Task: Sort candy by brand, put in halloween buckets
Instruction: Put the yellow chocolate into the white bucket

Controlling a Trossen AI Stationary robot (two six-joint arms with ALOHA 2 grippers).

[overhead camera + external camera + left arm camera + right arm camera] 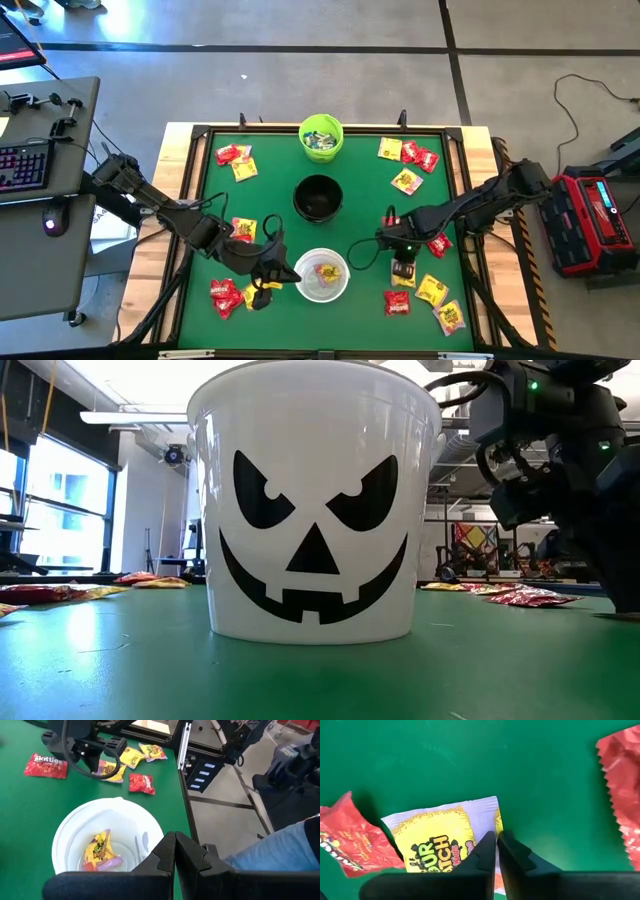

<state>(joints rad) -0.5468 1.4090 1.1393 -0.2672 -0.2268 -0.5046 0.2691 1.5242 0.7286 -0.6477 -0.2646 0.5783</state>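
Three buckets stand in a row down the middle of the green table: lime green [321,137] farthest, black [318,197], and white [322,275] nearest, which has a black face [315,510]. The white bucket holds a yellow packet [102,850]. My left gripper [291,273] is shut and holds nothing, its tips [175,845] just above the white bucket's left rim. To the right of that bucket my right gripper [403,268] is shut on a yellow candy packet [440,842] that lies on the table. My right gripper pinches the yellow packet at its white side edge [490,822] between its two fingers. The fingers [485,850] come steeply from above. The packet still lies flat on the green surface, between a red packet [350,840] and another red one [620,795].
Red and yellow packets lie in groups: far left [235,160], near left [226,295], far right [408,152], near right [432,292]. A black frame [200,180] rims the table. A keyboard desk [40,160] stands left, a red box [590,215] right.
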